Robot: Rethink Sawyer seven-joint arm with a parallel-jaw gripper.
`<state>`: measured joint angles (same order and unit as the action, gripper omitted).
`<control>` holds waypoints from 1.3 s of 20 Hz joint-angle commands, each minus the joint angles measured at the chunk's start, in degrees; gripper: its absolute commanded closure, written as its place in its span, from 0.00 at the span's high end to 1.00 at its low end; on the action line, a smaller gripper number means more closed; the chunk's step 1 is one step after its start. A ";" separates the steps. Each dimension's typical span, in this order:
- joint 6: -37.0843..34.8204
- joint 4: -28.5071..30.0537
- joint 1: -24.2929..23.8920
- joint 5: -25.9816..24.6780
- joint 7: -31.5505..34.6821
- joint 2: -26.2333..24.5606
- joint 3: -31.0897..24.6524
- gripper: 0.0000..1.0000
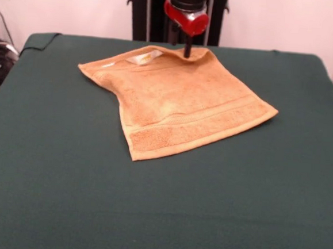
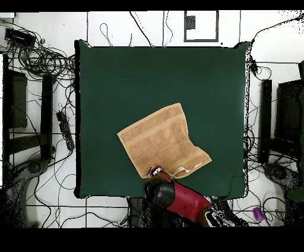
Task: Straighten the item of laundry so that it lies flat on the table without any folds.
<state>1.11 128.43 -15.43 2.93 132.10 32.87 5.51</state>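
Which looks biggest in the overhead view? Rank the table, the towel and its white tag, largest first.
1. The table, by far.
2. The towel.
3. The white tag, a sliver at the towel's edge by the gripper.

I am seeing my red and black arm (image 1: 187, 11) coming straight down at the far side of the scene, its red wrist collar sitting just above the narrow dark gripper (image 1: 187, 52). From above, the arm (image 2: 178, 199) is reaching in from the near edge, slanting up and left. The gripper (image 2: 155, 172) is set open.
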 commanded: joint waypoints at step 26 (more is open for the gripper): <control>-36.79 -6.96 3.99 0.21 3.52 23.34 -1.57 1.00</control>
<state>-27.17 127.08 -12.43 2.56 132.10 52.96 5.67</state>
